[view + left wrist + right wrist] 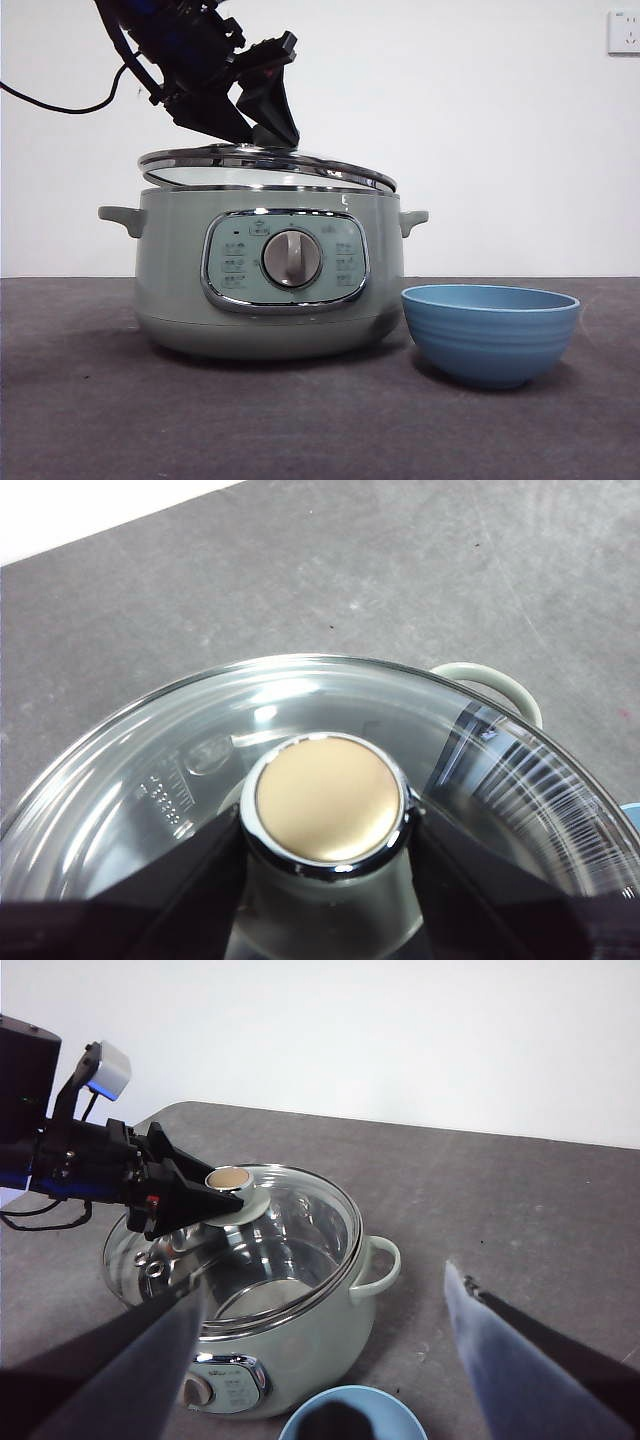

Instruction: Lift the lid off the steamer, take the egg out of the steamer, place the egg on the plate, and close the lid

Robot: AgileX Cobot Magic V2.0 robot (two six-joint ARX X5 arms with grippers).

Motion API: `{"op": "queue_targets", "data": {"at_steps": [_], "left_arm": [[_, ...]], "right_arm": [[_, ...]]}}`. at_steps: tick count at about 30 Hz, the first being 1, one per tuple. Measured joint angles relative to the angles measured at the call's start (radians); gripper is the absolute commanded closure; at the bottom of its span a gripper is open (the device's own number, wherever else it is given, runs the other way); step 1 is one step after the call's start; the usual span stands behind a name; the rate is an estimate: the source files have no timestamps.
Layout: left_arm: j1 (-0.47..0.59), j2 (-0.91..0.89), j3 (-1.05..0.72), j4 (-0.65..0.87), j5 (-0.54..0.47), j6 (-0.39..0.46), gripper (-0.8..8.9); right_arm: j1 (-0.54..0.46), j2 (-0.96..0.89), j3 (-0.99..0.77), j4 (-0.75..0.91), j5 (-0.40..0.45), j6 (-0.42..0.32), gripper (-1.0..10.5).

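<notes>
Left end effector (327, 825) — one lid (265, 165), gripped

Front view: even, diffuse light, white wall near blown out. Soft shadows sit under the pale sage-green round steamer pot (270, 285) and the ridged matte blue bowl (490, 333) on the grey tabletop (90, 400). The dark arm reads almost as a silhouette, little detail. The domed clear glass lid with chrome rim (265, 165) carries thin bright highlights.

Left wrist view: strong streaked glare on the lid glass, specular ring on the knob's chrome collar. The left gripper (325, 860) jaws are black and soft at the frame edge.

Right wrist view: the right gripper (320, 1360) jaws are heavily blurred, greyish, out of focus. Background is sharp; reflections clutter the glass.
</notes>
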Motion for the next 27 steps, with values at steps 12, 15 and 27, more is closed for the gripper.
{"op": "queue_targets", "data": {"at_steps": [12, 15, 27], "left_arm": [[-0.002, 0.020, 0.008, -0.016, 0.001, 0.000, 8.21], [-0.002, 0.023, 0.011, -0.022, 0.001, 0.000, 8.21], [-0.002, 0.024, 0.017, -0.036, -0.008, 0.001, 8.22]], "right_arm": [[0.000, 0.000, 0.000, 0.000, 0.000, 0.000, 5.4], [0.000, 0.000, 0.000, 0.000, 0.000, 0.000, 5.4], [0.000, 0.000, 0.000, 0.000, -0.001, 0.000, 5.4]]}}
